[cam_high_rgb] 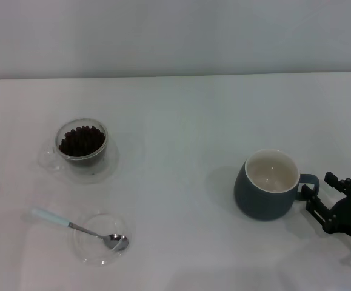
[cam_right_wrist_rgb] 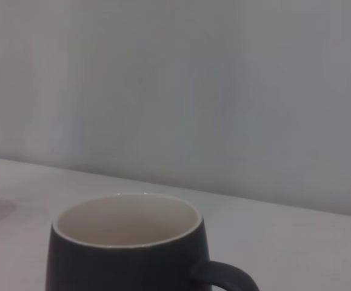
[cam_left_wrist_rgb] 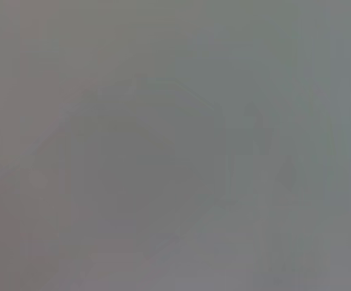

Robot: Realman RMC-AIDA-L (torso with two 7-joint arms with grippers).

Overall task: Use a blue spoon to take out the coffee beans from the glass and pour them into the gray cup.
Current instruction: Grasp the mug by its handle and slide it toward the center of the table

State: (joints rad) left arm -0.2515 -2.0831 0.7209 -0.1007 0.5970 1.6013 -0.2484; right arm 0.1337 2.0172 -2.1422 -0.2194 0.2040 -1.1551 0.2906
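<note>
One hand is visible: the right hand (cam_high_rgb: 320,197), black, at the lower right of the head view, its fingers apart on either side of the loop handle of the gray cup (cam_high_rgb: 269,185) without visibly closing on it. That cup stands upright on the white surface (cam_high_rgb: 181,121) right of centre, its cream inside bare; the right wrist view shows the same cup (cam_right_wrist_rgb: 127,245) close up, rim and handle toward the camera. Well apart, at the lower left of the head view, the blue spoon (cam_high_rgb: 78,227) lies with its metal bowl resting in a shallow clear dish (cam_high_rgb: 101,238) and its pale handle reaching out over the rim to the left. Above it, at centre left, the glass (cam_high_rgb: 81,148) stands upright holding the coffee beans (cam_high_rgb: 82,140). Nothing of the left hand appears in any view; the left wrist view is uniformly grey.
</note>
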